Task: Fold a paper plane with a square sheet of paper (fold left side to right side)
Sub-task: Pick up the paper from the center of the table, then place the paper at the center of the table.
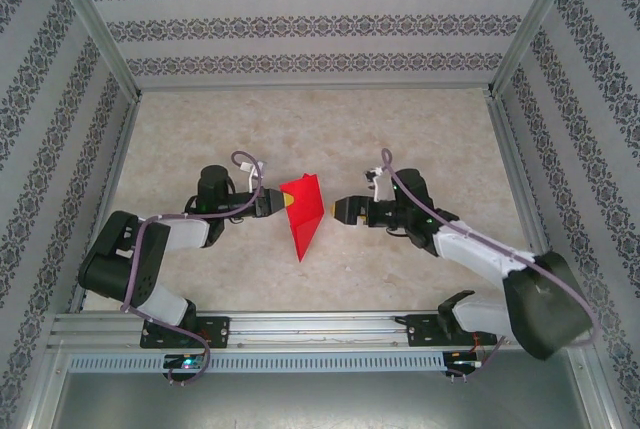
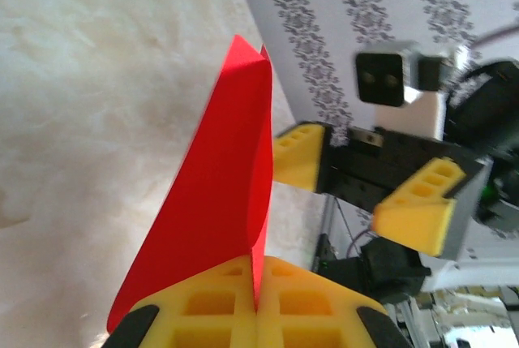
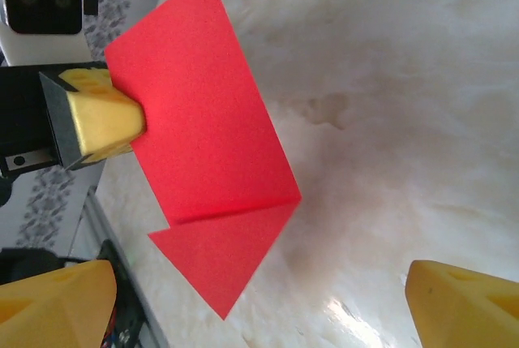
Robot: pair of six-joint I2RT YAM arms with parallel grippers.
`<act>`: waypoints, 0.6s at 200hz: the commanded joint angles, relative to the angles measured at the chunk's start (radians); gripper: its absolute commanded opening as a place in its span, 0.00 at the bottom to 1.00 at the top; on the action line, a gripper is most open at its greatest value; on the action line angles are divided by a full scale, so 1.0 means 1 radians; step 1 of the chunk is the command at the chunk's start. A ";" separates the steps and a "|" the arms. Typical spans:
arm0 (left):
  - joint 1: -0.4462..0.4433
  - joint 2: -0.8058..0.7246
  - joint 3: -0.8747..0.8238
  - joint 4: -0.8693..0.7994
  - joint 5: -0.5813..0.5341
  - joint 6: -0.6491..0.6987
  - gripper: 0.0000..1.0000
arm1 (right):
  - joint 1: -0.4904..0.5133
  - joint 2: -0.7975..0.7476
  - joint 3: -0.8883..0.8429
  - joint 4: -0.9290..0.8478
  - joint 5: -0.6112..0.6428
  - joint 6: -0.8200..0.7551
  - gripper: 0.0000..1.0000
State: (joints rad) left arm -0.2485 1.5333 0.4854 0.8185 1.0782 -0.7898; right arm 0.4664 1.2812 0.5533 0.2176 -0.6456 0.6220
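Red paper [image 1: 302, 214], folded to a long shape with a broad flap at one end and a sharp point at the other, sits clamped in my left end effector [image 1: 278, 203]. Its yellow pads [image 2: 211, 307] are pressed together on one edge of the paper, with no gap between them. From those pads the sheet stands up and away on edge, its crease running ahead of my fingertips. My right end effector [image 1: 340, 211] faces the left one from the other side, its jaws spread wide and holding nothing. The paper is between the two, just in front of the right fingertips and apart from them. Its pointed end reaches toward my bases. Under both end effectors is the pale marbled bench [image 1: 400, 139].
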 commanded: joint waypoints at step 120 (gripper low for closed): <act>0.006 0.196 -0.024 0.517 0.105 -0.248 0.00 | 0.018 0.310 0.180 0.207 -0.262 -0.054 0.67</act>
State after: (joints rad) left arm -0.2481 1.7443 0.4667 1.2995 1.1709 -1.0595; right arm 0.4885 1.5822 0.6975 0.3988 -0.8734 0.5766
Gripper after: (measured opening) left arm 0.036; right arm 0.700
